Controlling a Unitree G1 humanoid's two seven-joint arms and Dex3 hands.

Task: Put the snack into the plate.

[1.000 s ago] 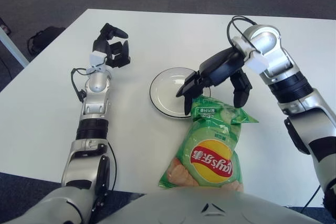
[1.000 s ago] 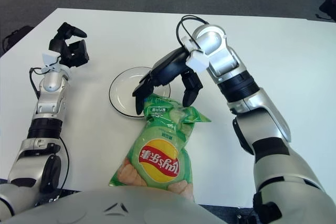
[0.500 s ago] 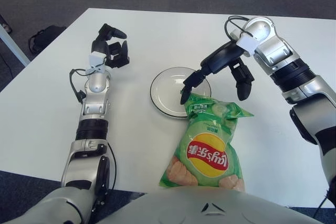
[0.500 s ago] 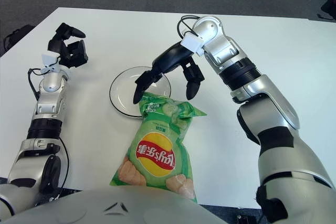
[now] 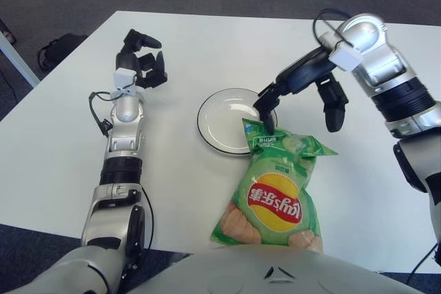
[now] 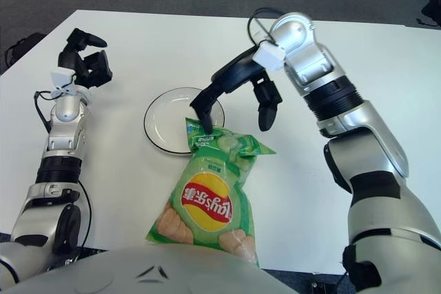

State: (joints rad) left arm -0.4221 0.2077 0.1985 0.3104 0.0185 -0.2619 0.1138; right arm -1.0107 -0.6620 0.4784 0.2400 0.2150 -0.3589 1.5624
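A green snack bag (image 5: 275, 194) with a red and yellow logo lies flat on the white surface (image 5: 55, 149), close to the robot's body at the 6 o'clock edge of the view. Its crimped top end points toward 12 o'clock and just overlaps the near rim of the plate (image 5: 224, 118), a white dish with a dark border that sits at the middle of the surface; most of the bag is still off the plate.

The right robot hand (image 5: 303, 98) hangs over the bag's top edge, at about 12 o'clock from the bag's logo. Its fingers are spread and hold nothing: one dark finger (image 5: 265, 111) points down at the bag's top-left corner beside the plate rim, though contact with the bag cannot be made out, and another (image 5: 334, 105) hangs apart toward 3 o'clock, clear of the bag.

The left robot hand (image 5: 141, 67) shows at about 10 o'clock from the plate, well apart from it, with its fingers loosely curled and nothing in them.
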